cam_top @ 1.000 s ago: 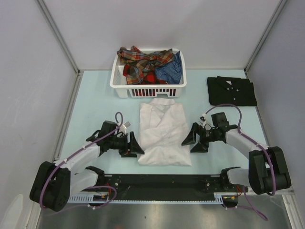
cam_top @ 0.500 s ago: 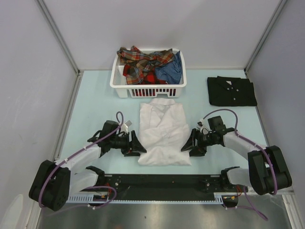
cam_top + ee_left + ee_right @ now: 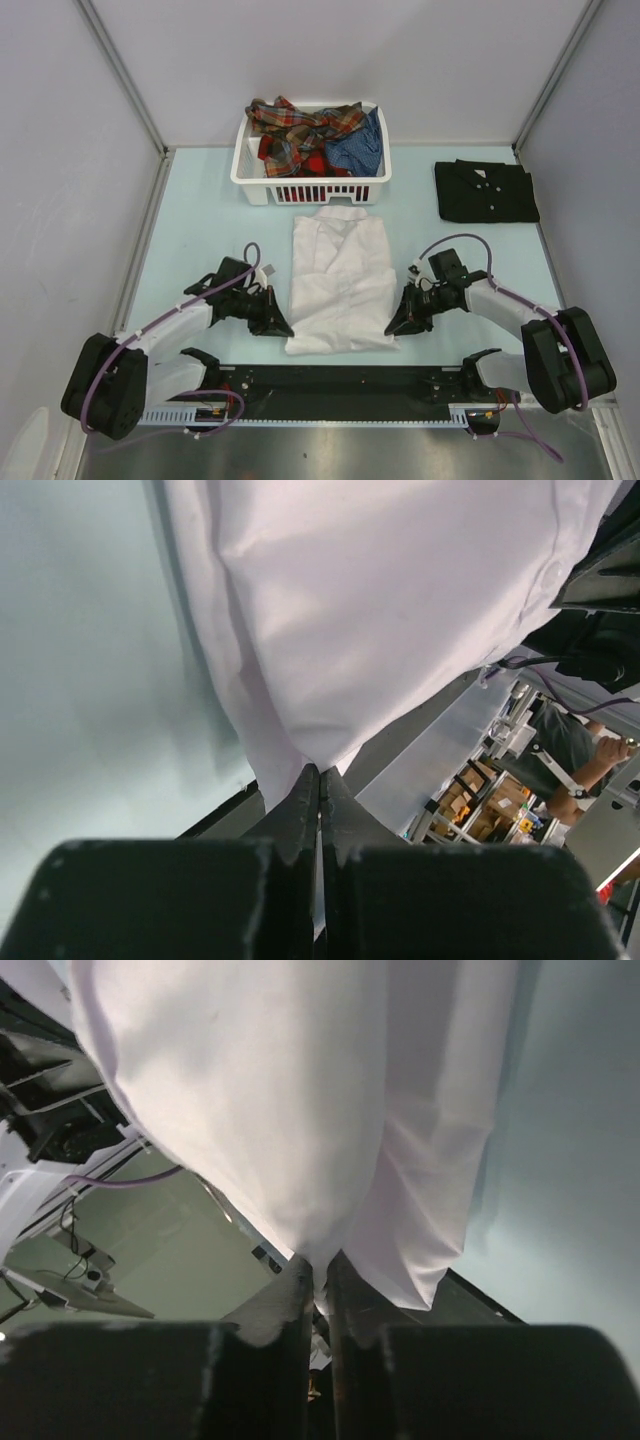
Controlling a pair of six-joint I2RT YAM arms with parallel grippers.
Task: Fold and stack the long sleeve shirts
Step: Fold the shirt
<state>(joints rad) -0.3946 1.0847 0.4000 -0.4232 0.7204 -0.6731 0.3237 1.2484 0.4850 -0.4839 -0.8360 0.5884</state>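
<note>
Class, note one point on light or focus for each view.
Top view: even light, sharp, black shirt shows little detail. Left wrist view: left gripper close up, dark and blurred. Right wrist view: white shirt bright, soft grey shadows in its folds.

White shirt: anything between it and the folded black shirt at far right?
Nothing visible. Bare table lies between white shirt and black shirt. The basket sits far-centre, off that line. Left pincer and right pincer are both shut on its near hem.
</note>
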